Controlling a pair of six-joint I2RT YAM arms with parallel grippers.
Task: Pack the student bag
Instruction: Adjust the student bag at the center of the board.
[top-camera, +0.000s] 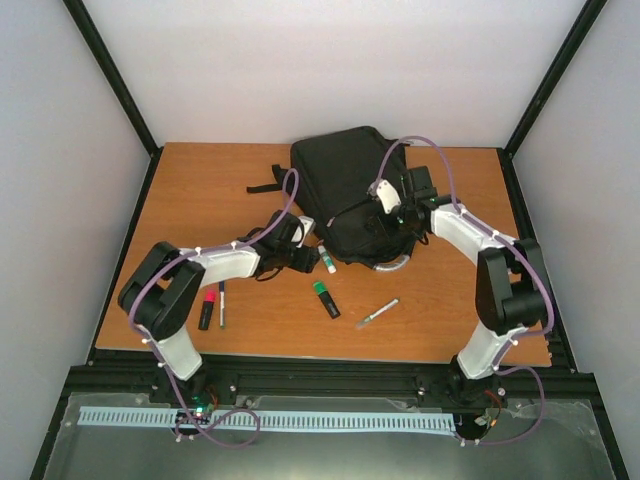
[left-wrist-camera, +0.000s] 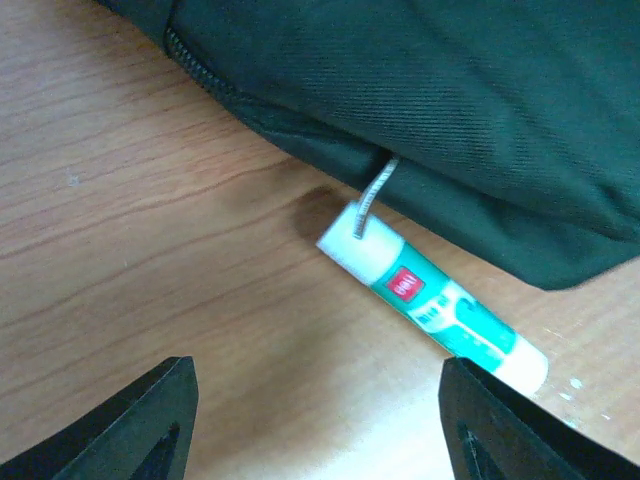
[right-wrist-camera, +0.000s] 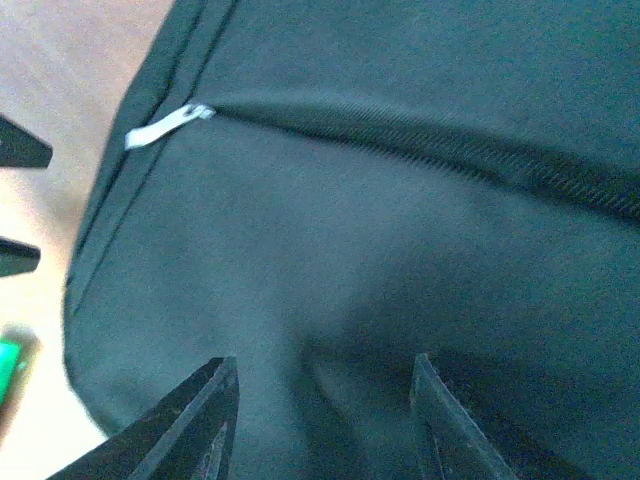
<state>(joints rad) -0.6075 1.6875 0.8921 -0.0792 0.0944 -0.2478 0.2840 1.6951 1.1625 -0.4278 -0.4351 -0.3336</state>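
The student bag (top-camera: 340, 185) is a large black backpack lying at the back middle of the table, with its pale grey loop handle (top-camera: 392, 265) at its near edge. My left gripper (top-camera: 305, 256) is open and empty, low over the table. A white and green glue stick (left-wrist-camera: 435, 305) lies just ahead of it against the bag's edge (left-wrist-camera: 450, 100). A metal zip pull (left-wrist-camera: 375, 195) hangs over the stick's cap. My right gripper (top-camera: 384, 222) is open over the bag's fabric (right-wrist-camera: 380, 230), fingers spread close to it. A grey zip pull (right-wrist-camera: 165, 125) shows on the seam.
On the table in front of the bag lie a green highlighter (top-camera: 326, 298) and a silver pen (top-camera: 377, 313). A pink highlighter (top-camera: 207, 308) and a white pen (top-camera: 221, 303) with a dark cap lie near the left arm. Black straps (top-camera: 265, 187) trail left of the bag.
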